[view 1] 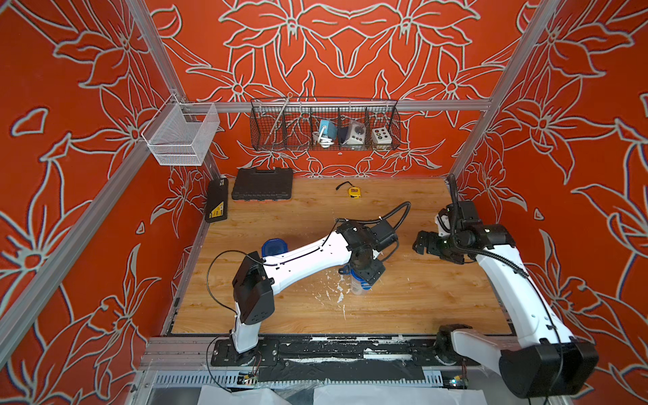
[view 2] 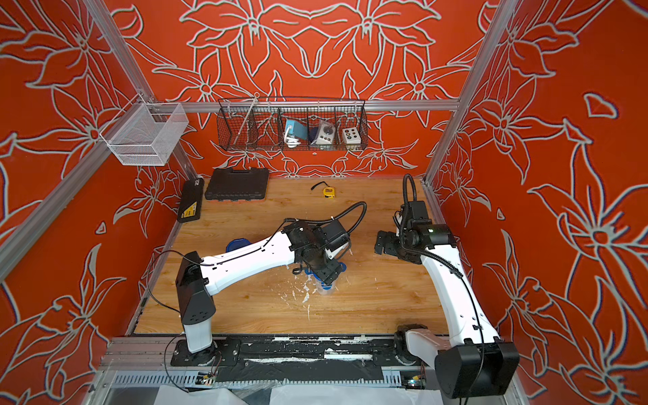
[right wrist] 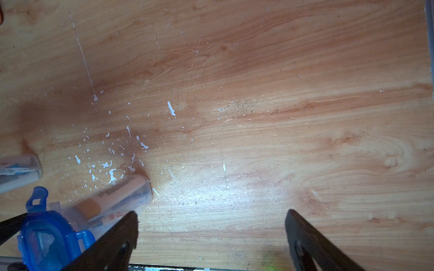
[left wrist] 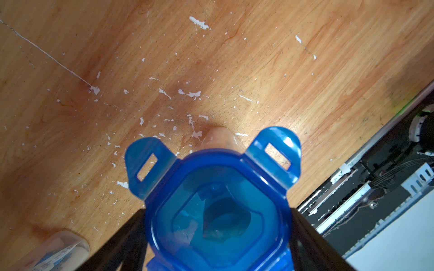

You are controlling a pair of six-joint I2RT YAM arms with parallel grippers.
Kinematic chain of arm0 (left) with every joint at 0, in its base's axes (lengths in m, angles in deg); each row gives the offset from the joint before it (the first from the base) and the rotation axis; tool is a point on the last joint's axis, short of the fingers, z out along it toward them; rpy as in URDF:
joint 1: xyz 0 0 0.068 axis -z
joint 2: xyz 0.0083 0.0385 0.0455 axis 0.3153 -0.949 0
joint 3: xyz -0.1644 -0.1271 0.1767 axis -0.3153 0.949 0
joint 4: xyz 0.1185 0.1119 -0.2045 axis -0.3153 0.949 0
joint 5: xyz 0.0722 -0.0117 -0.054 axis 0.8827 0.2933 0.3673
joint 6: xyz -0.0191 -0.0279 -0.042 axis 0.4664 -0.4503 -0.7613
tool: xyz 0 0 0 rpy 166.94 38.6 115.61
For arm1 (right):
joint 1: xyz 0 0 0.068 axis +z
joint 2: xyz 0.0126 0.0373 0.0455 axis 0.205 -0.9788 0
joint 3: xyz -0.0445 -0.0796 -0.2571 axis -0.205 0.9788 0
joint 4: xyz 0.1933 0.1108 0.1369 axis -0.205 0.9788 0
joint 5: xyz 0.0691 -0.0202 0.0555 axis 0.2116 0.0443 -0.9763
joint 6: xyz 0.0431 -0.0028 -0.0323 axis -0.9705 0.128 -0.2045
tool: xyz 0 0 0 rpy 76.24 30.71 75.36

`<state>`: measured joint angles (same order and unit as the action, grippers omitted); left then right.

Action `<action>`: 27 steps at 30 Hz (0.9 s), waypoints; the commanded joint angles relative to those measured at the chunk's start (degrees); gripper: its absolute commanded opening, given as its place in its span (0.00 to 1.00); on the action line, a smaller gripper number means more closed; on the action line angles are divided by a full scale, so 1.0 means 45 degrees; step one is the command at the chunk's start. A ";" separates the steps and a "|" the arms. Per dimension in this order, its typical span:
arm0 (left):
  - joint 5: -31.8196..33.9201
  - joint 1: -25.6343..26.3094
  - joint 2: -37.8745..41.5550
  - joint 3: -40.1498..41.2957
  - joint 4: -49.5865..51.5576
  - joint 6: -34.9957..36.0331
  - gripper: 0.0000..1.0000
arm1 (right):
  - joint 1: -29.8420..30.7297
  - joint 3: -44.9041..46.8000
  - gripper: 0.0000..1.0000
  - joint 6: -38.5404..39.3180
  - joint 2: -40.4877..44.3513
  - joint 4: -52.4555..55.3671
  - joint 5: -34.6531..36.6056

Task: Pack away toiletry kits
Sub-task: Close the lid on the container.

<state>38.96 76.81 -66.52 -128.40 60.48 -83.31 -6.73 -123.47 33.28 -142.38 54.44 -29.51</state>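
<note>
Misalignment is the risk: the left gripper (view 1: 366, 277) clamps the blue four-tab lid (left wrist: 216, 223) atop the packed clear cup (right wrist: 122, 199) on the wooden table (view 1: 420, 298). Uneven pressing could tip the cup or leave tabs unlatched. The right gripper (right wrist: 211, 212) hangs open, empty.

A clear plastic cup (view 1: 358, 288) sits near the middle of the wooden tabletop (view 1: 403, 308). A blue four-tab plastic lid (left wrist: 234, 173) is on its mouth and a small capped bottle (right wrist: 117, 194) is inside. The left gripper (view 1: 366, 277) is above the cup, with a finger on either side of the lid. At 9 o'clock from it, a second blue plastic lid (view 1: 272, 246) lies partly under the left arm. A black rectangular plastic tool case (view 1: 262, 184) lies at 11 o'clock by the back wall. A slim black case (view 1: 216, 200) leans on the side wall at 10 o'clock. A yellow tape measure (view 1: 354, 192) lies at 12 o'clock. The right gripper (right wrist: 211, 212) hangs at 3 o'clock.
</note>
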 commanded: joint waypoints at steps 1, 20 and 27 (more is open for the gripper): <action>-0.0025 0.0207 -0.0315 -0.0336 0.0425 -0.0059 0.73 | -0.0084 0.0070 0.98 0.0093 0.0179 0.0177 -0.0010; 0.0891 0.0296 -0.0115 0.0717 0.0718 -0.0456 0.73 | -0.0196 0.0184 0.98 0.0002 0.0130 0.0140 -0.0108; 0.0876 0.0296 0.0016 0.0826 0.0765 -0.0432 0.73 | -0.0221 0.0232 0.98 -0.0022 0.0124 0.0106 -0.0147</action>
<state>41.02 78.02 -65.82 -126.68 58.93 -84.93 -7.43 -123.47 33.26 -142.38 54.44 -29.58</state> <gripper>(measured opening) 0.802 0.978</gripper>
